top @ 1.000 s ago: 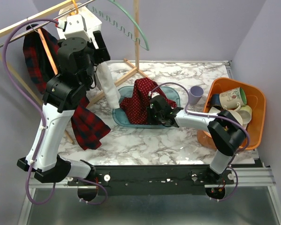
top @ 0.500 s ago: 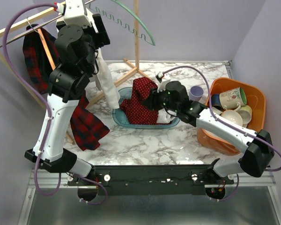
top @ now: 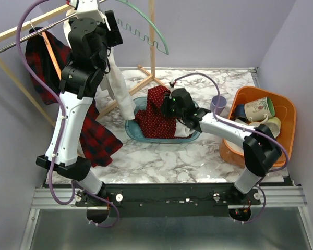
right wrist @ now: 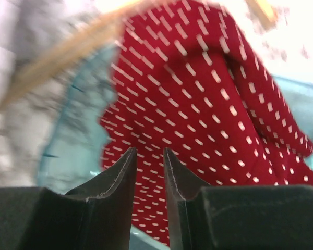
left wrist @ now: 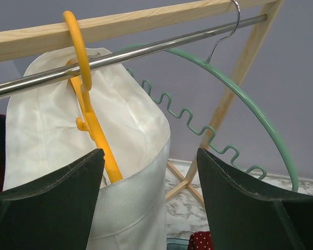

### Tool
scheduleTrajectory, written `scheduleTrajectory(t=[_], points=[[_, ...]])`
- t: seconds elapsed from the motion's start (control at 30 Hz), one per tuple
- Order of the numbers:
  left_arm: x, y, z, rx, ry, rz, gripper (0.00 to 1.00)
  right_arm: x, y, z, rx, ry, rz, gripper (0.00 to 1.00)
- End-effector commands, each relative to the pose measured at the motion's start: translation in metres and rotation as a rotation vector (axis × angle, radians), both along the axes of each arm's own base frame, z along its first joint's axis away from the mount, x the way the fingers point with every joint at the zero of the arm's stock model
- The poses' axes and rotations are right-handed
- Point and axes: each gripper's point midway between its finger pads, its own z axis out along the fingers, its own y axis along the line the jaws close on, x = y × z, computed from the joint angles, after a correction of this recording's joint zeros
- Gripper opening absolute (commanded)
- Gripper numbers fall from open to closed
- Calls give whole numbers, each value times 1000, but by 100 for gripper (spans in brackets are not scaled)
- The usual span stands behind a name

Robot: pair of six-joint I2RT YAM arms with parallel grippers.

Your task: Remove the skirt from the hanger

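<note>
A white skirt (left wrist: 130, 125) hangs on a yellow hanger (left wrist: 88, 120) hooked over the metal rail (left wrist: 146, 52) of the wooden rack. In the top view the skirt (top: 120, 88) droops down to the table. My left gripper (left wrist: 150, 152) is open, high up by the rail (top: 41, 28), with its jaws on either side of the skirt's right edge and not touching it. My right gripper (right wrist: 148, 150) hovers just over a red dotted cloth (right wrist: 208, 94) with its jaws a little apart and nothing between them. In the top view the right gripper (top: 164, 107) is over that cloth (top: 156, 117).
An empty green wavy hanger (left wrist: 240, 96) hangs on the rail to the right. The red cloth lies in a teal bin (top: 133, 130). A red plaid garment (top: 96, 138) hangs at the left. An orange basin (top: 287, 125) of mugs and a purple cup (top: 217, 104) stand at the right.
My left arm has risen, bringing its open gripper up to the rail by the yellow hanger. My right gripper has lifted off the red cloth and moved a little forward over it.
</note>
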Motion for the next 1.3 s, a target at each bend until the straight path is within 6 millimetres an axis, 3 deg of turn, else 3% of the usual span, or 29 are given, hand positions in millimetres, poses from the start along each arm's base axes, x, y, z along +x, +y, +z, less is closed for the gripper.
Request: scheduleTrajectory(t=[0.0,0.03,0.13,0.27,0.43,0.5,0.57,0.7,0.73,0.77,0.83,0.9,1.07,1.27], points=[[-9,-6,5,1,-2,-57,81,-6,-9,-58,-52,70,-23,34],[-8,-7,0,14,10,-63,81,-15,-12,-71,-65,97,-5,34],[-17,-8,1,23,11,-88,81,-28,-14,-71,-63,88,24,33],[-31,-13,10,2,-6,-145,82,-37,-21,-94,-99,142,21,33],[-33,20,25,-57,-62,33,82,-51,-20,-133,-122,207,29,33],[-26,26,19,-61,-35,77,82,-55,-22,-138,-129,216,23,32],[-25,28,30,-79,-52,86,81,-57,-21,-134,-131,220,25,32],[-12,21,20,-72,-10,79,79,-61,-20,-94,-110,156,66,34],[-7,22,15,-70,2,96,78,-59,-19,-72,-85,119,71,37],[-6,22,13,-68,5,103,78,-60,-19,-61,-76,103,77,48],[-1,23,9,-71,6,112,77,-63,-19,-30,-41,48,101,59],[2,21,7,-73,5,105,76,-71,-20,-15,-37,41,138,68],[10,19,-5,-78,31,109,74,-86,-25,43,56,-54,183,73],[26,13,-35,-81,112,100,74,-101,-34,87,113,-131,211,75]])
